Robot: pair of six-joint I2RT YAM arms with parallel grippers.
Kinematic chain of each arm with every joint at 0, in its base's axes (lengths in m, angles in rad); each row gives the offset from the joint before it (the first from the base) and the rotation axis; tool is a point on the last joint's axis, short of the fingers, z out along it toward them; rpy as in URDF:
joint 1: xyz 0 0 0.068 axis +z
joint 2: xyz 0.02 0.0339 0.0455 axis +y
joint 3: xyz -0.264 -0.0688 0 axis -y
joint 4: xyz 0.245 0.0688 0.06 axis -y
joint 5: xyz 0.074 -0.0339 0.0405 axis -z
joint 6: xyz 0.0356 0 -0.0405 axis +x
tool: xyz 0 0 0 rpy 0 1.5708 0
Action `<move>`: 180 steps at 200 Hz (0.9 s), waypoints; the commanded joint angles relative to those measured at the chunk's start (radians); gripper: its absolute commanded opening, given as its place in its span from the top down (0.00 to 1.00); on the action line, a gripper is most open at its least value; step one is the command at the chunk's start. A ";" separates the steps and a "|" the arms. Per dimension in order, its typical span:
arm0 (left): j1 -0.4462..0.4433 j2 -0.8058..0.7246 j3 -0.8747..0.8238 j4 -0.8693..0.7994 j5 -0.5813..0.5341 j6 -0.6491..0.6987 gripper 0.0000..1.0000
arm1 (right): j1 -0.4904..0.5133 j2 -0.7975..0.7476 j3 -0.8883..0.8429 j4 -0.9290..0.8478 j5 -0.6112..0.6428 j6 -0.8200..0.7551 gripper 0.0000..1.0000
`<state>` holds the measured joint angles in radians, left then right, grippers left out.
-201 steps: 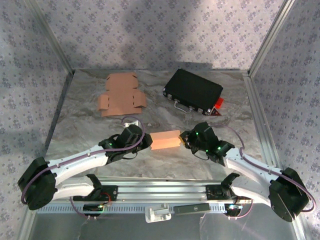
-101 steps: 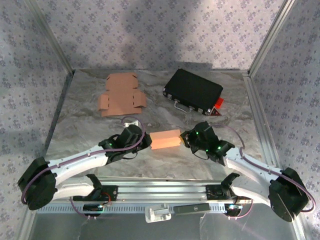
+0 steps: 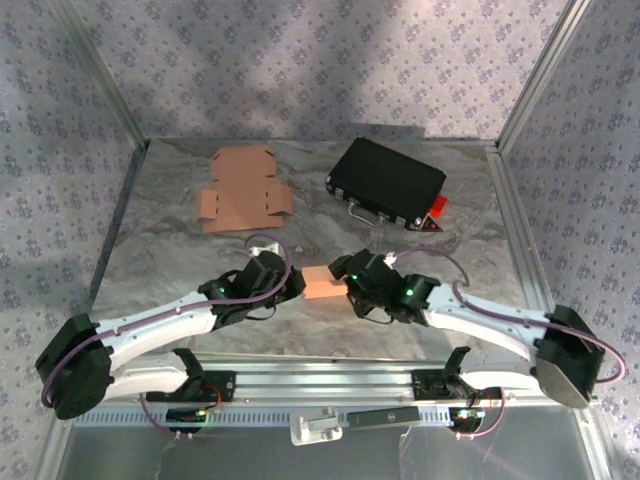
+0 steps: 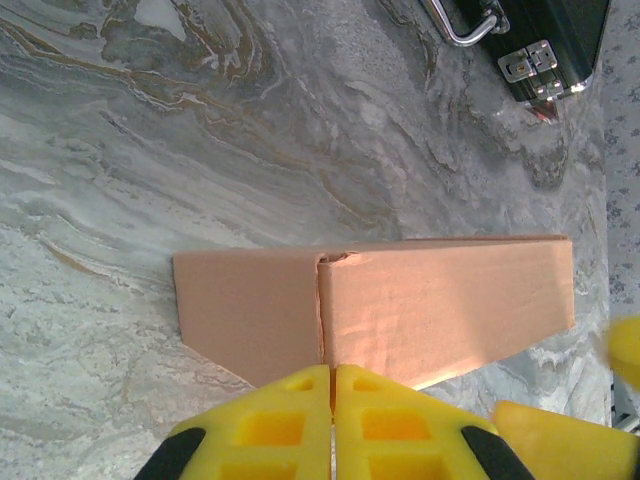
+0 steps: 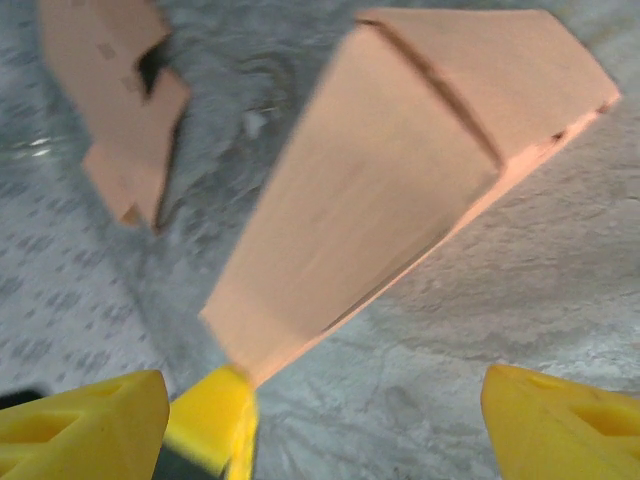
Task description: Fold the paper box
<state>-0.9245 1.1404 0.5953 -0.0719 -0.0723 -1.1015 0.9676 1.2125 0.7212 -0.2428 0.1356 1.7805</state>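
Two grippers: the left gripper (image 3: pixel 297 283) and the right gripper (image 3: pixel 352 287) flank the paper box (image 3: pixel 326 281), one at each short end.
Box location: it is held above the table (image 3: pixel 180 260) by the left gripper, on the arm-base side of the black case (image 3: pixel 388 180) and a little to the case's left in the overhead view. A flat cardboard blank (image 3: pixel 243 190) lies well to the left of the case.
Left jaws: closed on the thin cardboard edge of the box. The fingertips (image 4: pixel 300 385) meet the box's lower edge at a seam (image 4: pixel 321 310).
Right jaws: spread wide and holding nothing. The fingers (image 5: pixel 80 420) sit apart on either side of the box's end.
Risk, sliding: a push from one end that the other arm does not brace would probably shift the light box in the left jaws rather than close anything.
Risk, crushing: the right jaws closing across the walls could dent the box or spring the seam.
Wrist views add: the seam's small tear-like gap and the box's slanted, slightly open end face, which the overhead view is too coarse to show.
Overhead adds: both arms converging, plus the case and the blank together.
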 commanded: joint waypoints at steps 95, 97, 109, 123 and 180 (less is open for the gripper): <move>-0.025 -0.002 0.015 -0.065 0.002 0.010 0.93 | -0.064 0.230 0.125 0.152 -0.054 0.198 0.18; -0.025 -0.001 0.018 -0.068 0.002 0.012 0.93 | -0.066 0.233 0.125 0.157 -0.059 0.200 0.18; -0.028 0.000 0.027 -0.080 -0.001 0.017 0.93 | -0.070 0.240 0.125 0.161 -0.066 0.209 0.19; -0.030 -0.001 0.033 -0.088 -0.001 0.022 0.92 | -0.074 0.245 0.131 0.143 -0.061 0.209 0.20; -0.076 -0.064 0.164 -0.254 -0.076 0.101 0.73 | -0.118 0.210 0.009 0.212 -0.099 0.135 0.37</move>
<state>-0.9699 1.1297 0.6586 -0.2062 -0.0929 -1.0561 0.8669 1.4467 0.7959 -0.0383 0.0483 1.9553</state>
